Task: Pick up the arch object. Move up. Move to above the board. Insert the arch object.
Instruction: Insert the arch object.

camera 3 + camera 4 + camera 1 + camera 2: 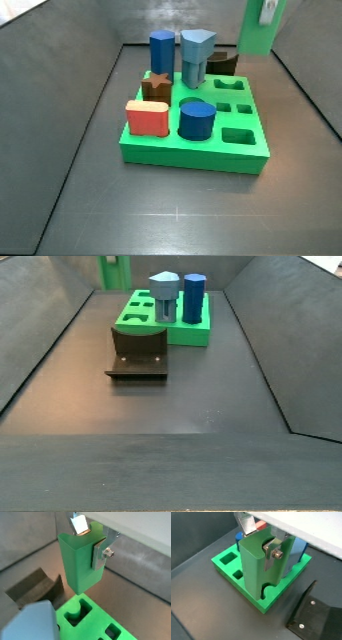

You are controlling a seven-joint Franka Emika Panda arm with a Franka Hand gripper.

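Observation:
The arch object (256, 567) is a green block with a rounded notch at one end. It hangs upright in the air, clamped between the fingers of my gripper (258, 546). It also shows in a wrist view (81, 559) with the gripper (87, 543) shut on it. The board (187, 152) is a bright green slab on the floor. In a side view the arch object (257, 27) is held high over the board's far right end. In a side view the arch object (114, 271) is above the board (138, 312). An arch-shaped cut-out (78, 610) lies just below the block.
Several pieces stand in the board: a red block (147, 117), a blue cylinder (197, 120), a brown star (158, 85), a tall blue peg (162, 50) and a grey-blue peg (198, 55). The fixture (138, 351) stands beside the board. Grey walls enclose the floor.

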